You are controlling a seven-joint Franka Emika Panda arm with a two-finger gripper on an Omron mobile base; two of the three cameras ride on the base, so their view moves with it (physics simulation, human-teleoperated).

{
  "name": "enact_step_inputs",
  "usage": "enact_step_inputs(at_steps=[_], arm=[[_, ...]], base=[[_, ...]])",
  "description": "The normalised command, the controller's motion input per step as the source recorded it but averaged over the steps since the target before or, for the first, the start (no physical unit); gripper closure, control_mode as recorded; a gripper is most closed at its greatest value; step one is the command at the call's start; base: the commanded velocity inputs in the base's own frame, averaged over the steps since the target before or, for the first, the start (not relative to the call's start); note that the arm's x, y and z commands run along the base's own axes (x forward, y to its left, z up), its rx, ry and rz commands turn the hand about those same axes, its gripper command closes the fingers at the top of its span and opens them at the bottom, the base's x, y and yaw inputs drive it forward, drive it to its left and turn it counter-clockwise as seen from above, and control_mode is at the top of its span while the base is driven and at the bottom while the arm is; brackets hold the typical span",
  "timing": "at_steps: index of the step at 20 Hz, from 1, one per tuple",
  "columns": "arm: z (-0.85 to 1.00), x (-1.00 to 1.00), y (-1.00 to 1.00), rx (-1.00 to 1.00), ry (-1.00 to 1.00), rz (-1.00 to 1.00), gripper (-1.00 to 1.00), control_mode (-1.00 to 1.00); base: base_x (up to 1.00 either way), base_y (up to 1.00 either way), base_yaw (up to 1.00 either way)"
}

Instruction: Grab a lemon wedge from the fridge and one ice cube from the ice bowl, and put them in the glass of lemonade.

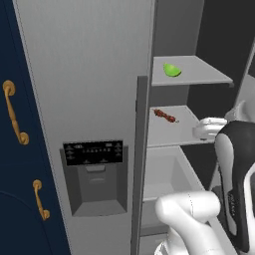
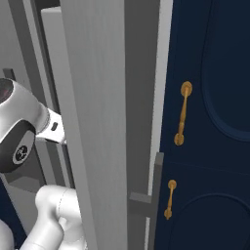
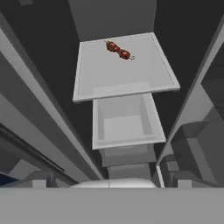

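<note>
The grey fridge [image 1: 94, 74] has its right door [image 2: 97, 122] swung open, and its left door is shut. A small yellow-green lemon wedge [image 1: 172, 69] lies on the upper shelf [image 1: 199, 74]. My gripper [image 1: 199, 129] hovers well out in front of the middle shelf [image 1: 169, 132], one shelf below the wedge. Its jaws stand open and nothing is between them. In the hand view I look down onto that middle shelf [image 3: 127, 74]. The ice cube, the ice bowl and the glass of lemonade are out of view.
A thin reddish-brown item [image 1: 165, 116] [image 3: 119, 50] lies at the back of the middle shelf. Below it is an open grey drawer [image 1: 164, 174] [image 3: 124, 127]. A black dispenser panel [image 1: 93, 152] is on the left door. Navy cabinets with gold handles [image 1: 15, 119] [image 2: 183, 114] flank the fridge.
</note>
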Motion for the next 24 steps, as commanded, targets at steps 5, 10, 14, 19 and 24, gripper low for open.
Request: enact_step_inputs(at_steps=[5,10,14,19,24], arm=[[1.0,0.29,0.0,-0.08,-0.15,0.0,-1.0,-1.0],[0.91,0.97,-0.01,-0.22,0.03,0.04,-1.0,-1.0],[-0.09,0.97,-0.04,0.0,-0.04,0.04,-1.0,-1.0],[-0.09,1.0,0.0,0.0,-0.01,0.05,-1.0,-1.0],[-0.02,1.0,-0.01,0.0,0.0,0.09,-1.0,-1.0]], base=[[0.0,0.0,0.0],[0.0,0.0,0.0],[0.0,0.0,0.0],[0.0,0.0,0.0],[0.0,0.0,0.0]])
